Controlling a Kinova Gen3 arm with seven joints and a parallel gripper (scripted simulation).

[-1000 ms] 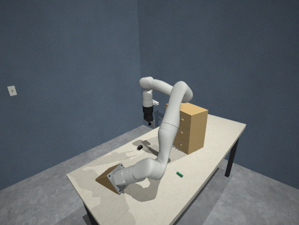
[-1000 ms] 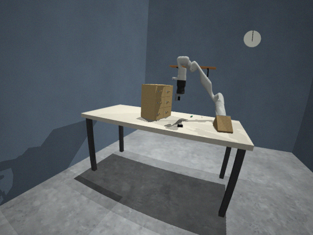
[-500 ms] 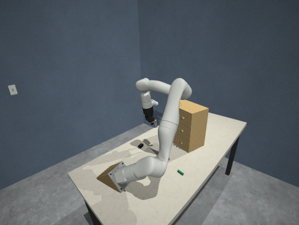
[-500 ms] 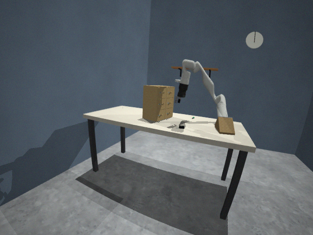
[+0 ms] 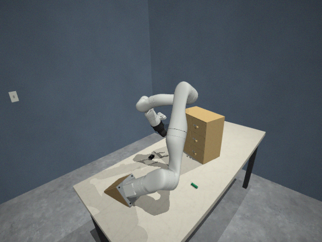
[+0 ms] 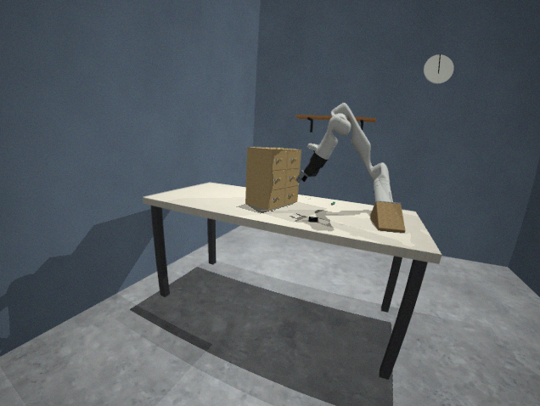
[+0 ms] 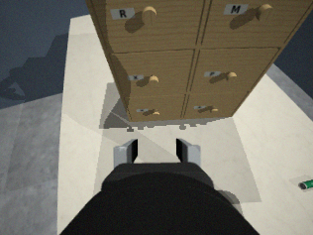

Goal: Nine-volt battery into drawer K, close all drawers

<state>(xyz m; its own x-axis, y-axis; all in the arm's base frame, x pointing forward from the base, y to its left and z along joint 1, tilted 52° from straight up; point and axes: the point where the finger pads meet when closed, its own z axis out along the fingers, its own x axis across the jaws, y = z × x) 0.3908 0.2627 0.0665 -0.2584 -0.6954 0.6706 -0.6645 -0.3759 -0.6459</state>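
On the table up top, the nine-volt battery (image 5: 151, 157) (image 6: 313, 219) sits base-side of the chest (image 5: 213, 140) (image 6: 259, 178) (image 7: 154, 63). Exterior: it's below the gripper (image 6: 301, 178) (image 7: 156, 150), slightly toward the arm's base. Wrist: fingers wide apart, nothing held, battery out of sight.

The open pincer (image 5: 166, 135) (image 6: 301, 177) (image 7: 156, 147) tilts downward from the bent arm (image 5: 178, 124) (image 6: 361, 139).
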